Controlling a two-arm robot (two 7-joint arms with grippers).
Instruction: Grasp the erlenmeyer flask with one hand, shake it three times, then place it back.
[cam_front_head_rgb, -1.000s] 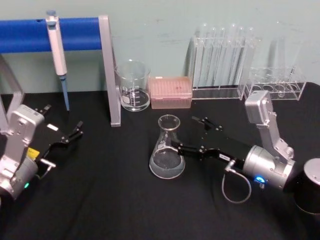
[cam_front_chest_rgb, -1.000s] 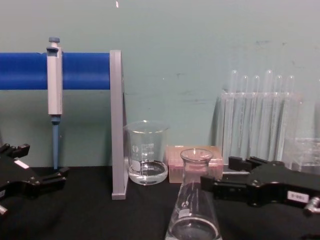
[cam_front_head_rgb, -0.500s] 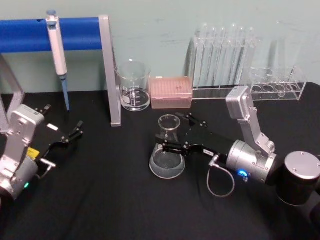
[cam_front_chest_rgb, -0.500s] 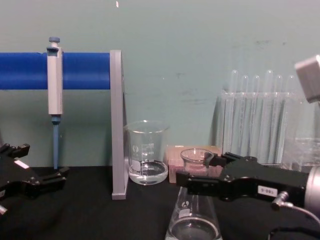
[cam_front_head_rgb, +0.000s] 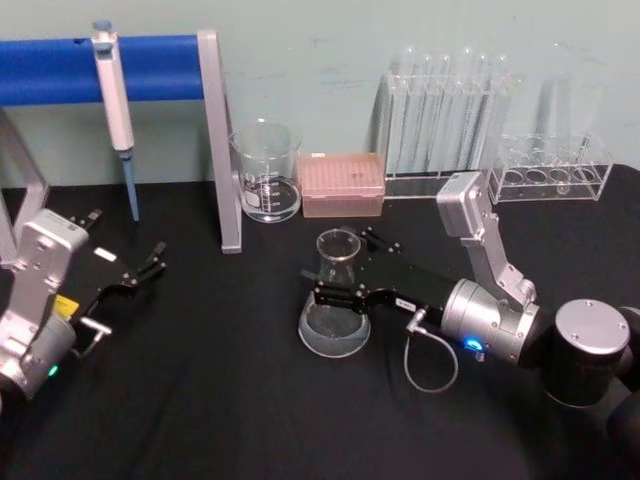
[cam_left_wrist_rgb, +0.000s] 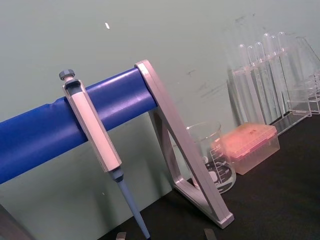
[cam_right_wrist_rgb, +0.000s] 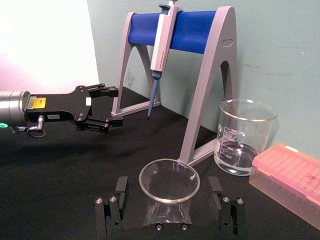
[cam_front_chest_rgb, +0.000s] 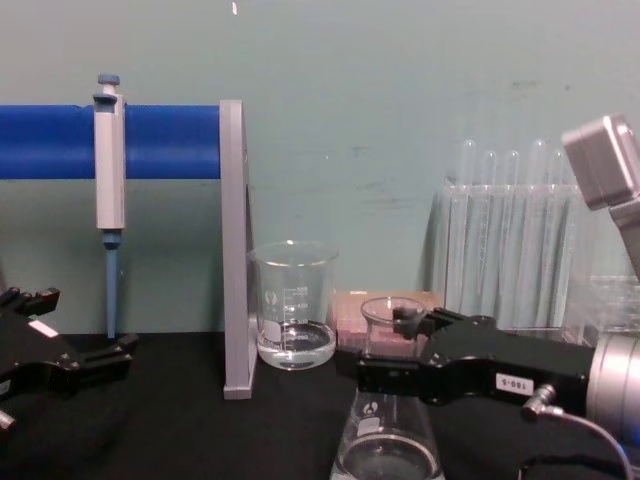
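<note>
The erlenmeyer flask (cam_front_head_rgb: 335, 312) stands upright on the black table, a little clear liquid in its wide base (cam_front_chest_rgb: 388, 452). My right gripper (cam_front_head_rgb: 340, 266) has reached in from the right and is open, one finger on each side of the flask's neck. In the right wrist view the flask's rim (cam_right_wrist_rgb: 169, 180) sits between the two fingers (cam_right_wrist_rgb: 109, 214) with a gap on both sides. From the chest view the right gripper (cam_front_chest_rgb: 378, 345) is level with the neck, just below the rim. My left gripper (cam_front_head_rgb: 140, 270) rests open at the far left.
A glass beaker (cam_front_head_rgb: 267, 185) and a pink tip box (cam_front_head_rgb: 342, 185) stand behind the flask. The blue pipette stand (cam_front_head_rgb: 220, 140) with a hanging pipette (cam_front_head_rgb: 115, 100) is at the back left. Test tube racks (cam_front_head_rgb: 440, 120) line the back right.
The right arm has pushed leftward, bringing its open fingers from beside the flask to either side of its neck. The flask and the left arm have not moved.
</note>
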